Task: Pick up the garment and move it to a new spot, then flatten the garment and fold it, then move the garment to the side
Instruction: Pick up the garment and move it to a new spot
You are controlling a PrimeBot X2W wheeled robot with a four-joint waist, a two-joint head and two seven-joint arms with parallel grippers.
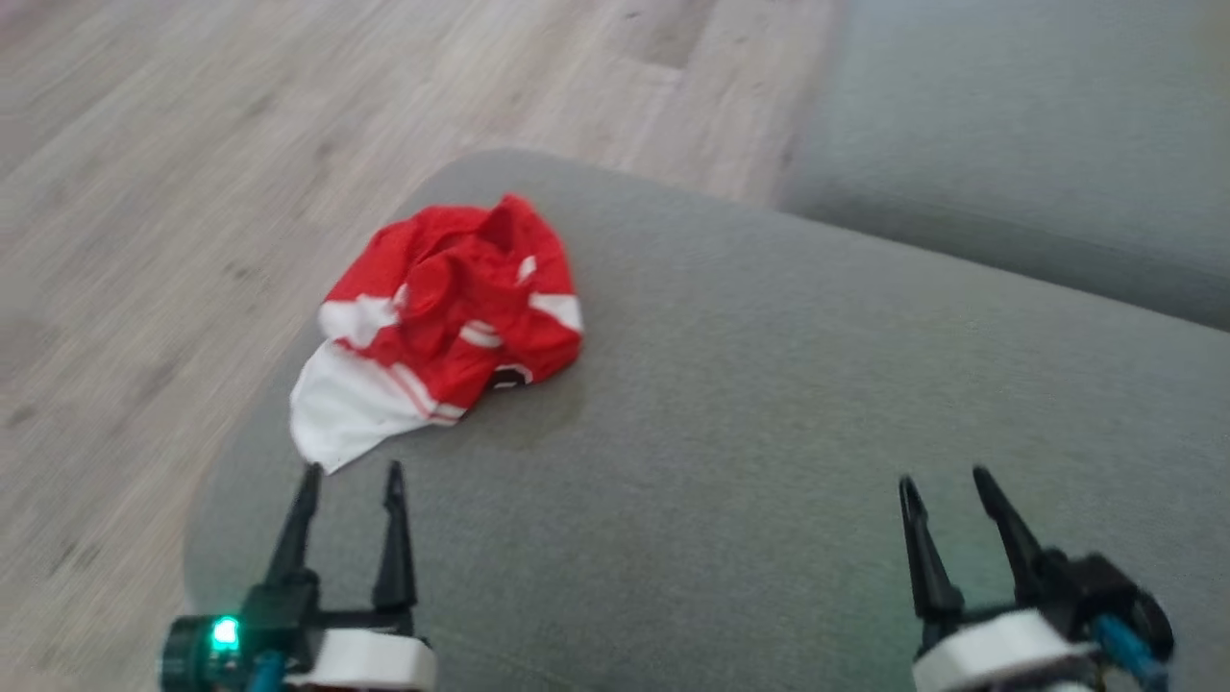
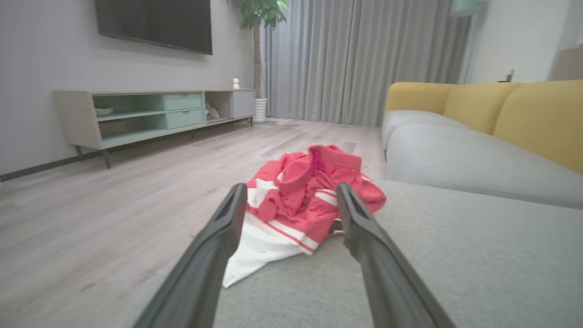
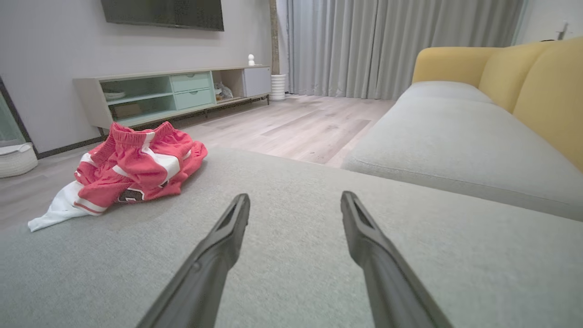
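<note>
The garment (image 1: 444, 322), red with white bands, lay crumpled near the left edge of the grey cushion (image 1: 788, 384). Its white hem reached toward the rim beside the wooden floor (image 1: 144, 192). My left gripper (image 1: 353, 471) hovered just short of that hem, fingers spread wide and holding nothing. The head view was blurred, so I could not tell whether a fingertip brushed the cloth. My right gripper (image 1: 944, 478) sat well apart over bare cushion, fingers likewise parted and empty.
</note>
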